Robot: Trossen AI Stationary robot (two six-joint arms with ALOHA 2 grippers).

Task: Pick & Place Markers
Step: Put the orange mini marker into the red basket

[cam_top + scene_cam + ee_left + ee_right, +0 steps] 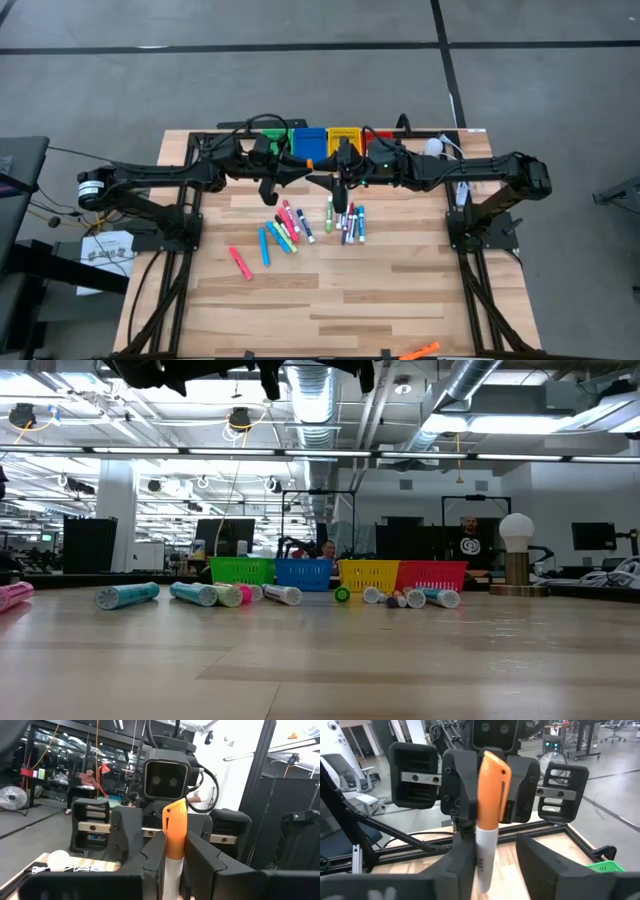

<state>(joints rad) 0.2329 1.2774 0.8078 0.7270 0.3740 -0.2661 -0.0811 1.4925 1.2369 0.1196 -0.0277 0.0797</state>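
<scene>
Between both wrist cameras, orange-capped marker [175,832], left gripper [175,857] clamping it.

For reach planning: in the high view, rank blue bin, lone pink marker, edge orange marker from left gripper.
1. The blue bin, behind the left gripper.
2. The lone pink marker, front left.
3. The orange marker, front edge, right.

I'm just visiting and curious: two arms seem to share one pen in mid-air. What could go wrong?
The orange-capped marker sits in the left gripper while the right gripper has one finger off it; releasing early could drop it. The grippers are close and might bump.
</scene>
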